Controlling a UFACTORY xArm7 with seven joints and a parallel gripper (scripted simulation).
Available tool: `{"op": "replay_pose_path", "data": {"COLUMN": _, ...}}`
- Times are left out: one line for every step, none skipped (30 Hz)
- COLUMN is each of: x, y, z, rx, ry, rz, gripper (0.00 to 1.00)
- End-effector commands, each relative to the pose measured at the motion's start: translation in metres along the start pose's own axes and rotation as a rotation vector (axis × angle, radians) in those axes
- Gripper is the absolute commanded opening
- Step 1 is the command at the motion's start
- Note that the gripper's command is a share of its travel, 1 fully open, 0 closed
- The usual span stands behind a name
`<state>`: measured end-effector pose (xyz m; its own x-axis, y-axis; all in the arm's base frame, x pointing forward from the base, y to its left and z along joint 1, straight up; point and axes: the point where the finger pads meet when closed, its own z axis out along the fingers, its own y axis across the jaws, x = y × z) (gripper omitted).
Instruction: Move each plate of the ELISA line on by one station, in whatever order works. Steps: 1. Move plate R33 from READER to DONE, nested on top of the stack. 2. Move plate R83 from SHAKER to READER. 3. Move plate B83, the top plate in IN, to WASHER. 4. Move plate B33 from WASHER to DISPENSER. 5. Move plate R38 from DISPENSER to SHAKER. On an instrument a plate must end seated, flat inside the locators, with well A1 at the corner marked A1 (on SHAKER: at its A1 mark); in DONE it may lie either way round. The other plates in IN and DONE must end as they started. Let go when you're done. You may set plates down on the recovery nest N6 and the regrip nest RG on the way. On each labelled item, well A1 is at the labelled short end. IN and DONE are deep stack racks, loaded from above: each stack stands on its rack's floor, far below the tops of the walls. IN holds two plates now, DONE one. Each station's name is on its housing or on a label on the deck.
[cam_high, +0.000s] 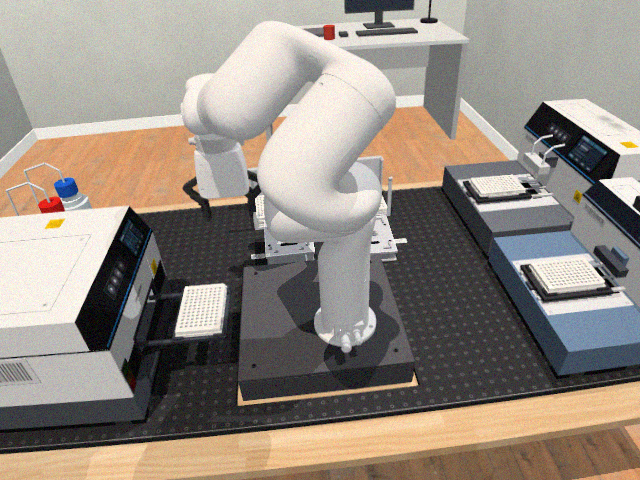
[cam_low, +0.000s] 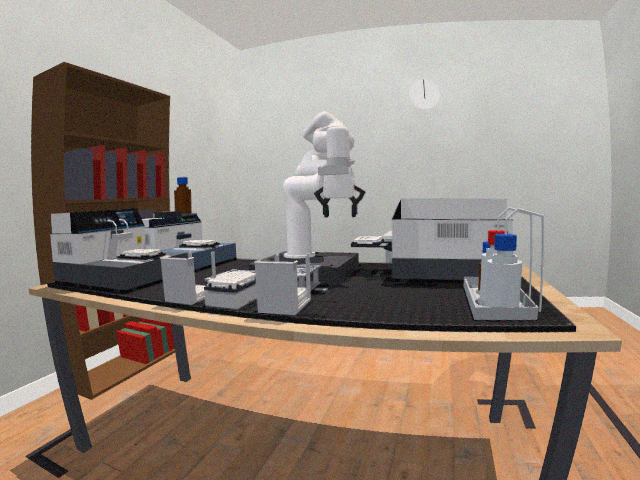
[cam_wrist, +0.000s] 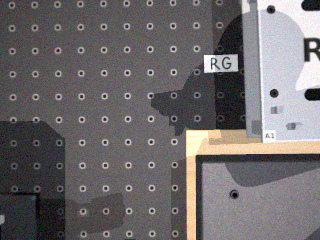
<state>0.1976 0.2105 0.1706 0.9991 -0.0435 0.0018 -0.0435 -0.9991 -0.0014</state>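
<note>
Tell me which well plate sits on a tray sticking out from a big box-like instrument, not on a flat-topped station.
The plate at the left in the top view, on the dark tray of the large white instrument.

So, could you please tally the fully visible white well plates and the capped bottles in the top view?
White well plates: 3 (left tray, grey station, blue station)
Capped bottles: 2 (red cap, blue cap)
Total: 5

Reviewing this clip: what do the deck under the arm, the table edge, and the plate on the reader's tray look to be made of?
The deck looks like matt black metal, going by its regular grid of ringed holes. The table edge looks like light wood with a satin finish; faint grain shows. The plate looks like white moulded plastic, dotted with rows of small wells, though the finish is hard to judge.
</note>
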Motion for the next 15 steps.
{"op": "replay_pose_path", "data": {"x": -0.008, "y": -0.013, "z": -0.001, "rx": 0.002, "ry": 0.002, "rz": 0.0, "gripper": 1.0}}
{"op": "replay_pose_path", "data": {"x": -0.01, "y": -0.015, "z": -0.001, "rx": 0.002, "ry": 0.002, "rz": 0.0, "gripper": 1.0}}
{"op": "replay_pose_path", "data": {"x": -0.012, "y": -0.018, "z": -0.001, "rx": 0.002, "ry": 0.002, "rz": 0.0, "gripper": 1.0}}
{"op": "replay_pose_path", "data": {"x": -0.012, "y": -0.018, "z": -0.001, "rx": 0.002, "ry": 0.002, "rz": 0.0, "gripper": 1.0}}
{"op": "replay_pose_path", "data": {"x": -0.012, "y": -0.018, "z": -0.001, "rx": 0.002, "ry": 0.002, "rz": 0.0, "gripper": 1.0}}
{"op": "replay_pose_path", "data": {"x": -0.014, "y": -0.021, "z": -0.001, "rx": 0.002, "ry": 0.002, "rz": 0.0, "gripper": 1.0}}
{"op": "replay_pose_path", "data": {"x": -0.016, "y": -0.023, "z": -0.001, "rx": 0.002, "ry": 0.002, "rz": 0.0, "gripper": 1.0}}
{"op": "replay_pose_path", "data": {"x": -0.019, "y": -0.024, "z": -0.001, "rx": 0.002, "ry": 0.002, "rz": 0.002, "gripper": 1.0}}
{"op": "replay_pose_path", "data": {"x": -0.023, "y": -0.025, "z": -0.001, "rx": 0.002, "ry": 0.002, "rz": 0.002, "gripper": 1.0}}
{"op": "replay_pose_path", "data": {"x": -0.026, "y": -0.026, "z": -0.001, "rx": 0.002, "ry": 0.002, "rz": 0.002, "gripper": 1.0}}
{"op": "replay_pose_path", "data": {"x": -0.029, "y": -0.026, "z": -0.001, "rx": 0.002, "ry": 0.002, "rz": 0.002, "gripper": 1.0}}
{"op": "replay_pose_path", "data": {"x": -0.032, "y": -0.027, "z": -0.001, "rx": 0.002, "ry": 0.002, "rz": 0.002, "gripper": 1.0}}
{"op": "replay_pose_path", "data": {"x": -0.036, "y": -0.028, "z": -0.001, "rx": 0.002, "ry": 0.002, "rz": 0.002, "gripper": 1.0}}
{"op": "replay_pose_path", "data": {"x": -0.039, "y": -0.029, "z": -0.001, "rx": 0.002, "ry": 0.002, "rz": 0.002, "gripper": 1.0}}
{"op": "replay_pose_path", "data": {"x": -0.042, "y": -0.029, "z": -0.001, "rx": 0.002, "ry": 0.002, "rz": 0.002, "gripper": 1.0}}
